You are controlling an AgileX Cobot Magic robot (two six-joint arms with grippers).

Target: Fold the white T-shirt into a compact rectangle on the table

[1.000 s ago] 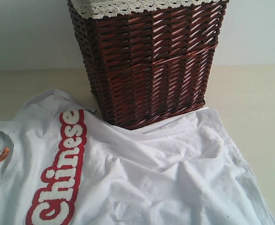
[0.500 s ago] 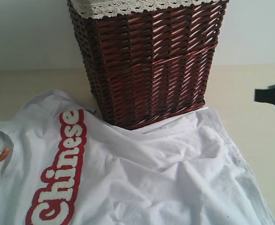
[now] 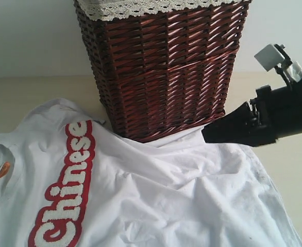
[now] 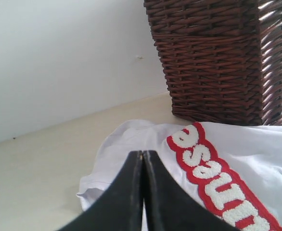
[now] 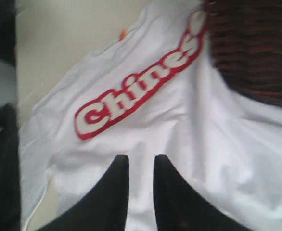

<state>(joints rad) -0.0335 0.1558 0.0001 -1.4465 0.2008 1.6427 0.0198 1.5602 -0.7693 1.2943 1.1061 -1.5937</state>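
Lying below the right tool (image 3: 205,135), the white T-shirt (image 3: 156,190) sprawls rumpled.

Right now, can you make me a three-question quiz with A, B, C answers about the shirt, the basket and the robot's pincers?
1. Where does the white T-shirt lie?
A. On the table, at the foot of the wicker basket
B. Inside the basket
C. Hanging on the wall

2. What colour is the band around the letters?
A. Blue
B. Red
C. Green

3. How is the left pincer?
A. Wide open
B. Gripping the basket
C. Shut

Answers:
1 A, the shirt spreads over the tabletop right up to the basket's base.
2 B, red outlines the white "Chinese".
3 C, its two fingers press together in the left wrist view.
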